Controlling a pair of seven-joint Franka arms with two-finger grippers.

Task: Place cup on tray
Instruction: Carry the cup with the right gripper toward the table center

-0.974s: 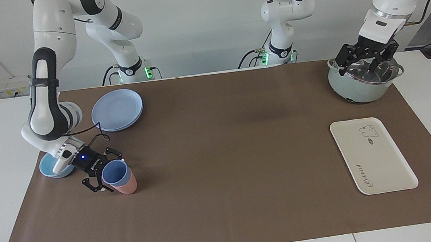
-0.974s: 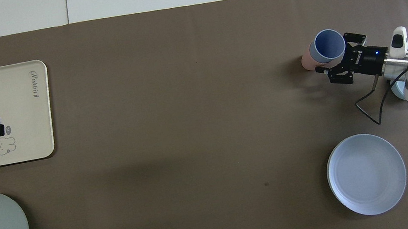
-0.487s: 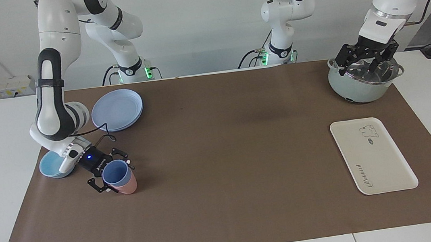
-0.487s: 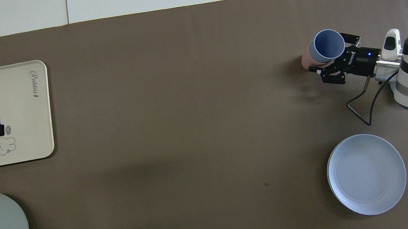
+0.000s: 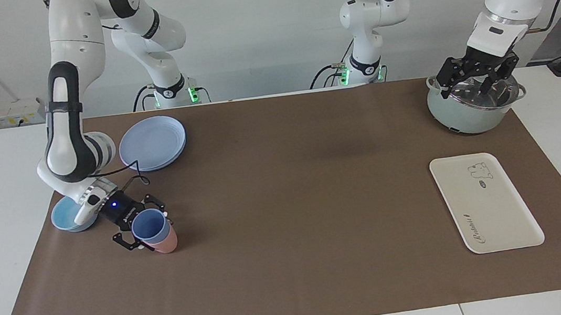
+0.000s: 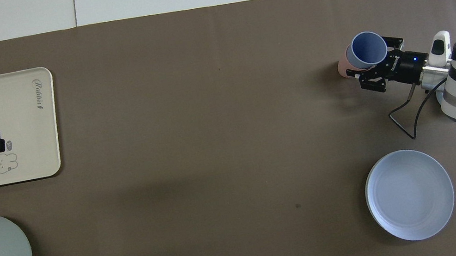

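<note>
My right gripper has its fingers around the blue cup, which sits nested in the pink tumbler near the right arm's end of the table; over the last second it has slid in closer so the cup now sits deeper between the fingers, though I can't judge whether they have closed on it. I read that as getting ready to lift the cup out of the tumbler. The tray lies well apart toward the left arm's end, and my left gripper waits high over it, fingers spread.
</note>
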